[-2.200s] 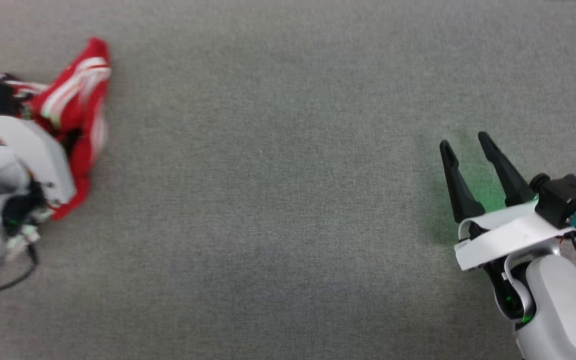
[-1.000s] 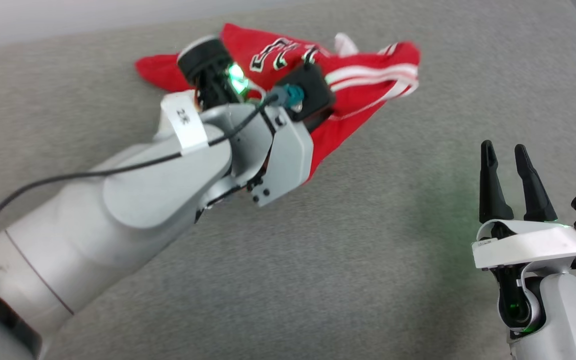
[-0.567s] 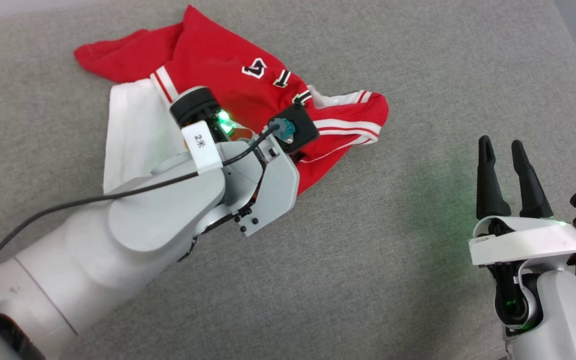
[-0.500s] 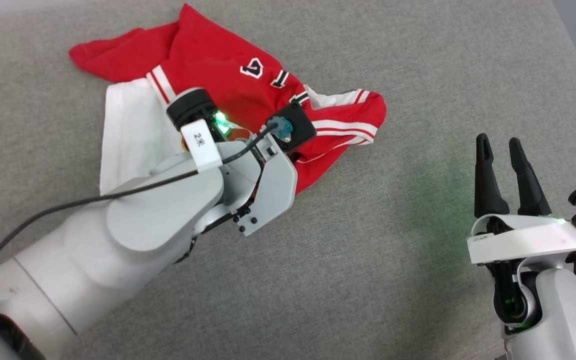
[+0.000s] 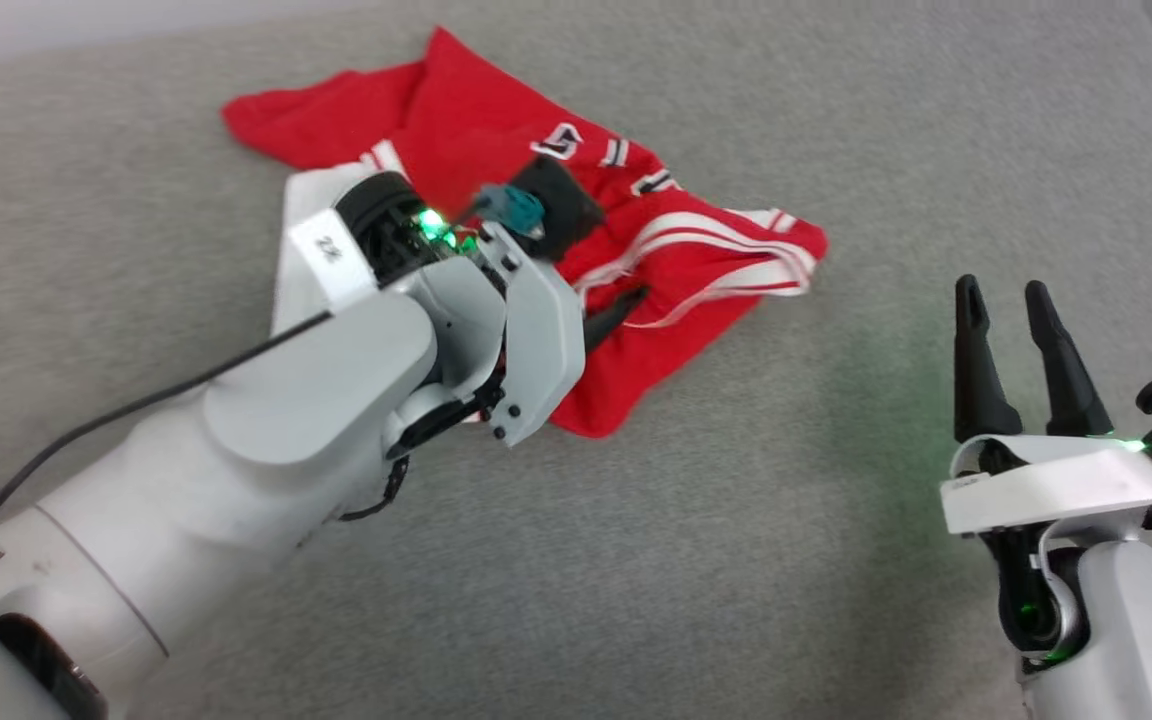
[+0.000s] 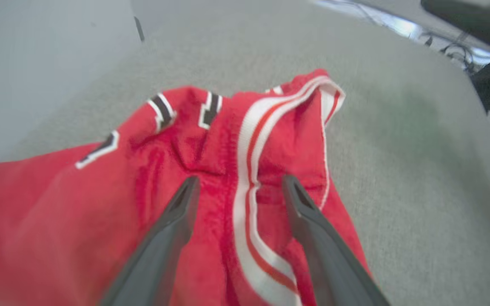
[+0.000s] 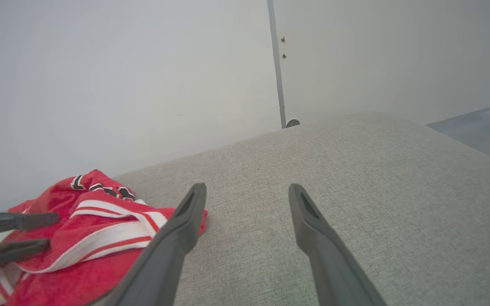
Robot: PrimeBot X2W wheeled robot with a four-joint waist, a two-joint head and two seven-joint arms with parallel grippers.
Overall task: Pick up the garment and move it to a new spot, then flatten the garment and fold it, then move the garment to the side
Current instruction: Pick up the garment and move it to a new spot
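Garment (image 5: 476,130) lies rumpled under the spread-open left pincer (image 6: 240,180).

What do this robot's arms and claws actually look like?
Both are smooth, pale grey shells. The left gripper and right gripper each have two long, tapering black fingers. A thin black cable trails along the left arm, whose wrist bears a small white label.

Bright even light, faint green glow, left wrist view blurred
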